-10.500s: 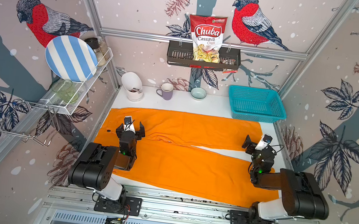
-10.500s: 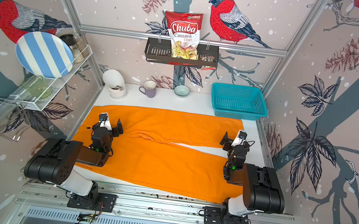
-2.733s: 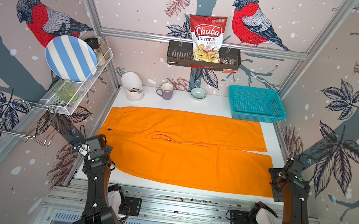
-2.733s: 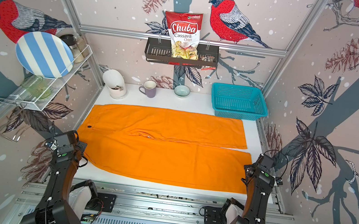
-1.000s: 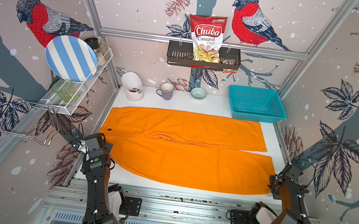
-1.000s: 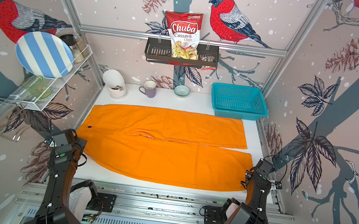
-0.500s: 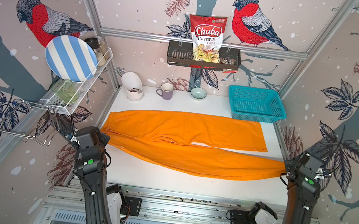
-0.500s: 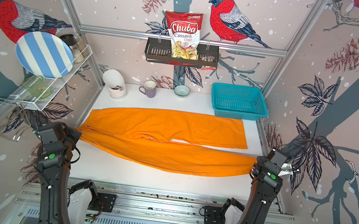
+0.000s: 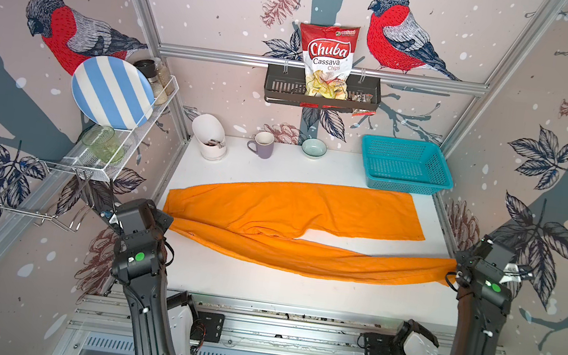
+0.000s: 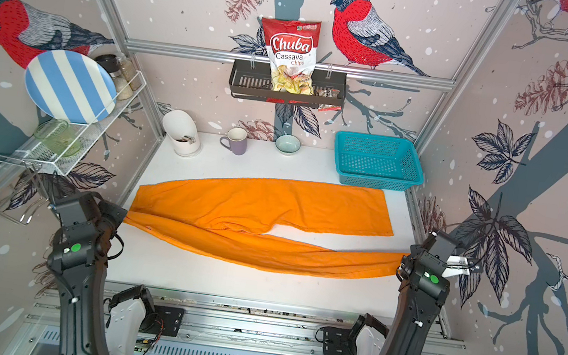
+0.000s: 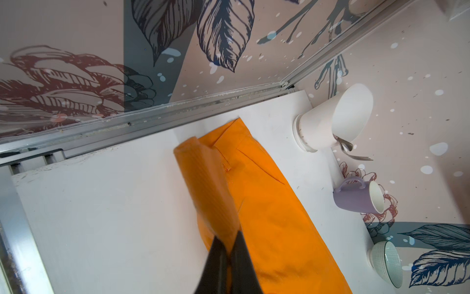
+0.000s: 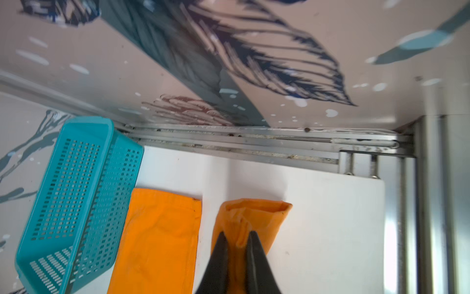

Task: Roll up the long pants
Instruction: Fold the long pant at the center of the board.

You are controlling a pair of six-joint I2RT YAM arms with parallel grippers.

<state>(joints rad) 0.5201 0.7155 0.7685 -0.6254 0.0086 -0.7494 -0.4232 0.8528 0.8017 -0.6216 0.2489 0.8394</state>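
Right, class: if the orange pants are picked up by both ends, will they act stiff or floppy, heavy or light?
Probably floppy: the long pants droop between the left pincer and right pincer. Likely light: two small pinches hold one leg up.

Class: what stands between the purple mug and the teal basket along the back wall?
A small pale bowl, apart from both; both top views show it.

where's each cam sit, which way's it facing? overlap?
Top views: overhead, front; look down on table; left arm, right arm show.
Left wrist: on left arm, looks along left gripper, shut on long pants waist.
Right wrist: on right arm, looks along right gripper, shut on a cuff; teal basket visible.
Shared: all show the long pants.
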